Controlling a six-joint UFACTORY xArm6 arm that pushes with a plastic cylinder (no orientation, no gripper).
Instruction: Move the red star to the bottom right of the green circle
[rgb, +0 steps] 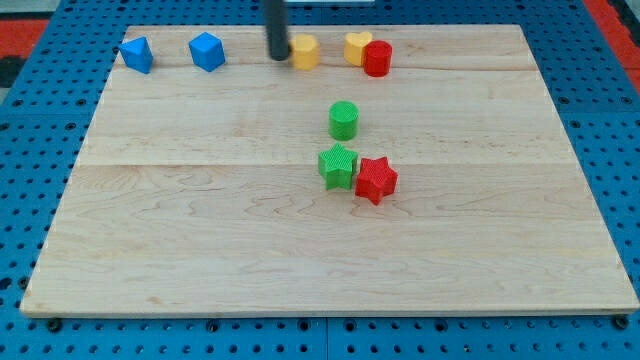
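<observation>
The red star lies near the middle of the wooden board, touching the right side of a green star. The green circle stands just above the green star, up and to the left of the red star. My tip is at the view's top, just left of a yellow block, far above and left of the red star.
A yellow heart and a red cylinder touch each other at the top, right of the yellow block. Two blue blocks sit at the top left. Blue pegboard surrounds the board.
</observation>
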